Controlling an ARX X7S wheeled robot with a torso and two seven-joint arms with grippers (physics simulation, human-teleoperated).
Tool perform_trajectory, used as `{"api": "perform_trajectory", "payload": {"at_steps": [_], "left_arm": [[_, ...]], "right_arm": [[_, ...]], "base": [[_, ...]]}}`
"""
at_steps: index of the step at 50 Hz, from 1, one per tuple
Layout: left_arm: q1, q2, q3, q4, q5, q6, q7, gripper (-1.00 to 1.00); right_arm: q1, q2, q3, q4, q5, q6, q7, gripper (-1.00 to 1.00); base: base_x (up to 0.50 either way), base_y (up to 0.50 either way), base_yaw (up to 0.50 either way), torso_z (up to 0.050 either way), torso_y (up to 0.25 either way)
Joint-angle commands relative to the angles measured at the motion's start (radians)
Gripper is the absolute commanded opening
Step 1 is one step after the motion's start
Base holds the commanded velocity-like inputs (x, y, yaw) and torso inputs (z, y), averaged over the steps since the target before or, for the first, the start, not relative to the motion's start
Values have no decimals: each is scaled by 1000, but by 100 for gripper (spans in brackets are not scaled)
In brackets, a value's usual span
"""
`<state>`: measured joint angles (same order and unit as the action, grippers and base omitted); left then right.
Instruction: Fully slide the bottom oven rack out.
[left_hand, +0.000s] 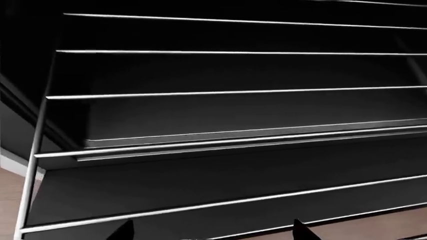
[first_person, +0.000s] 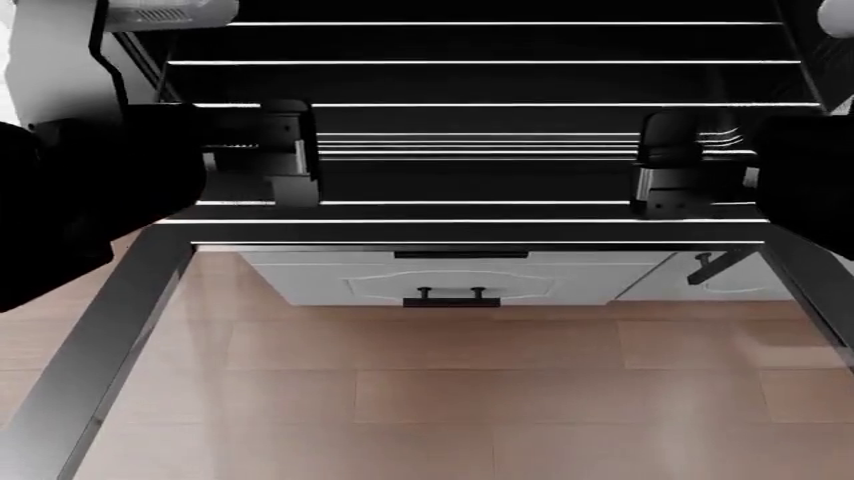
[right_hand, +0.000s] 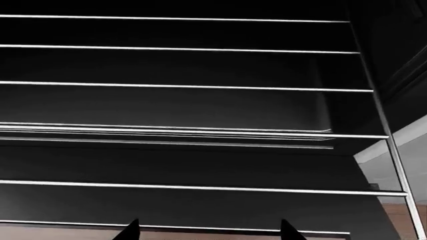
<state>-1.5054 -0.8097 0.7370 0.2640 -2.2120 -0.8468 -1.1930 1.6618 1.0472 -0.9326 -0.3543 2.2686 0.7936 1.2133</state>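
Note:
The bottom oven rack (first_person: 467, 220) of thin silvery wires reaches out of the black oven (first_person: 507, 40) over the lowered door. Its front wires show in the left wrist view (left_hand: 220, 205) and the right wrist view (right_hand: 200, 188). My left gripper (first_person: 287, 150) is at the rack's left part and my right gripper (first_person: 661, 165) at its right part. In the left wrist view my left gripper (left_hand: 212, 232) is open, its dark fingertips (left_hand: 123, 231) far apart at the front wires. In the right wrist view my right gripper (right_hand: 207, 231) is open too, with the front wire running between its tips.
A dark flat tray (left_hand: 233, 117) lies under the rack inside the oven, also in the right wrist view (right_hand: 167, 107). The glass door's black frame (first_person: 120, 320) slopes toward me. White drawers with black handles (first_person: 454, 275) and wooden floor (first_person: 467, 400) show through the glass.

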Motion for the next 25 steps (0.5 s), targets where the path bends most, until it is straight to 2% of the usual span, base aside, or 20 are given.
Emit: {"api": "perform_trajectory", "payload": {"at_steps": [1, 25], "left_arm": [[-8, 59, 32, -51, 71, -16, 34, 100], [25, 112, 60, -96, 173, 2, 90, 100]], "right_arm": [[-34, -22, -18, 29, -63, -1, -32, 100], [-56, -67, -39, 120, -170, -7, -75, 100]], "base": [[0, 0, 0, 0, 0], [0, 0, 0, 0, 0]]}}
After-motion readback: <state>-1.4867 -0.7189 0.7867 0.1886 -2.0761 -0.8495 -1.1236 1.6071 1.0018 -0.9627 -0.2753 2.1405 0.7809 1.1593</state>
